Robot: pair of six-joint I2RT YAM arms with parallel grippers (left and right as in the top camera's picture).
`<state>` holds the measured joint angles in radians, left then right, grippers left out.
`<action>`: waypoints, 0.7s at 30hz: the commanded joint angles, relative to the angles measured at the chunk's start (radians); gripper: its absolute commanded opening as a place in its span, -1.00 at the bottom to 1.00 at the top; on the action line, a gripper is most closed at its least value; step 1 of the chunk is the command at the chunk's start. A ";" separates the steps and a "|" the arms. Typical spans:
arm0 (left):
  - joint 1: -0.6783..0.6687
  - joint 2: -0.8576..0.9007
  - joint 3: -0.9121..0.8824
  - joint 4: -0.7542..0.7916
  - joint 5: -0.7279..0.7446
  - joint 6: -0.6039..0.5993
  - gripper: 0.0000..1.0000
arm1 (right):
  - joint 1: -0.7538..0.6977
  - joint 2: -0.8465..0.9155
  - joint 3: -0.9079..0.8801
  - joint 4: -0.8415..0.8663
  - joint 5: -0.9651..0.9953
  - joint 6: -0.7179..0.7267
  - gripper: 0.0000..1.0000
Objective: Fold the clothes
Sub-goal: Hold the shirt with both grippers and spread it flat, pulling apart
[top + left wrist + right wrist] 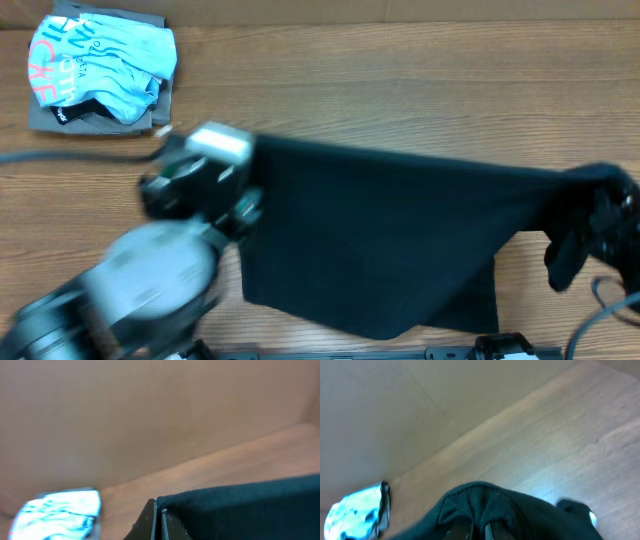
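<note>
The clothes, a plain black T-shirt (380,240), hang stretched between my two grippers above the wooden table. At the shirt's left end my left gripper (255,165) is shut on its upper corner; in the left wrist view the jaws (159,520) stand pressed together on the black edge (240,510). My right gripper (600,205) is shut on the right end, where the fabric bunches. A fold of black cloth (485,505) wraps over the right gripper (479,532) in the right wrist view. The shirt's lower part drapes toward the table's front edge.
A light blue shirt with coral and white lettering (100,65) lies on a grey folded garment (60,120) at the table's far left corner. It shows blurred in the wrist views as well (57,510) (355,510). A black cable (60,157) runs along the left.
</note>
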<state>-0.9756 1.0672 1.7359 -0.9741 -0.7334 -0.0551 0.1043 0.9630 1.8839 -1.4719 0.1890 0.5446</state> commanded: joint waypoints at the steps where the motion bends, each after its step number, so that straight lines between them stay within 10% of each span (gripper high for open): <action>1: 0.069 0.145 0.010 0.061 -0.137 0.071 -0.92 | -0.006 0.118 0.001 0.059 0.061 -0.011 -0.92; 12: 0.512 0.634 0.010 0.231 0.192 0.067 -0.92 | -0.026 0.677 -0.018 0.286 0.064 -0.022 -0.90; 16: 0.656 0.844 0.010 0.430 0.294 0.079 -0.88 | -0.056 0.890 -0.018 0.443 0.057 -0.064 -0.33; 17: 0.680 0.888 0.010 0.469 0.322 0.083 -0.50 | -0.060 0.928 -0.018 0.467 0.055 -0.079 0.04; 18: 0.720 0.970 0.010 0.528 0.372 0.083 0.68 | -0.068 0.997 -0.018 0.495 0.051 -0.079 1.00; 21: 0.753 1.051 0.010 0.535 0.394 0.085 1.00 | -0.074 1.049 -0.018 0.478 0.053 -0.095 1.00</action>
<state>-0.2581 2.0403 1.7363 -0.4393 -0.4335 0.0219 0.0437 1.9907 1.8576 -0.9848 0.2348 0.4854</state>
